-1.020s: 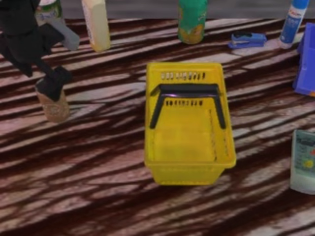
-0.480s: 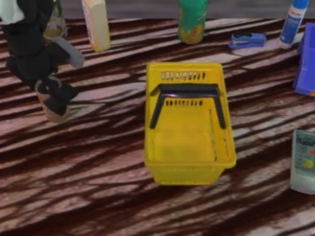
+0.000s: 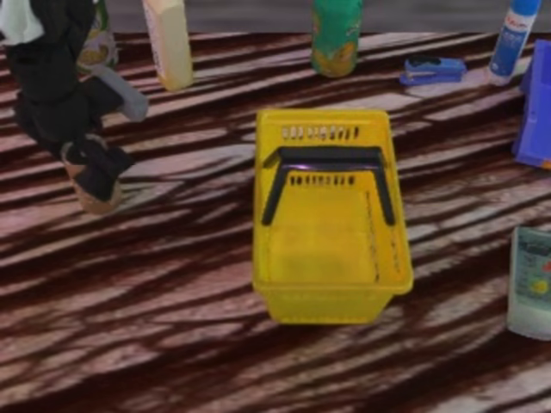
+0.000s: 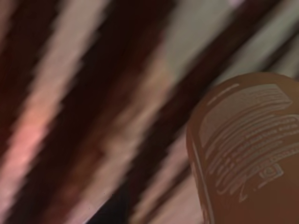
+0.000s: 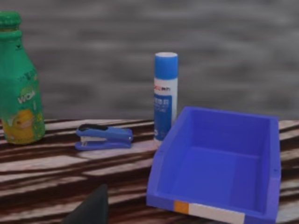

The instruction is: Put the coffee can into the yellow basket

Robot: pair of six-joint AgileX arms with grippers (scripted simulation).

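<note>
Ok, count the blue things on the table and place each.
3. The blue stapler sits toward the far right, the blue-and-white glue stick stands just right of it, the blue bin is at the right edge. Others may lie outside the view.

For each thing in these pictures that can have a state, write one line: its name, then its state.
coffee can: upright on the table at the left, outside the basket, left gripper over its top.
yellow basket: upright, empty, black handles folded across it.
left gripper: down on the can; grip hidden.
blue bin: upright, empty.
blue stapler: closed, lying flat.
glue stick: standing, capped.
green bottle: standing, capped.
</note>
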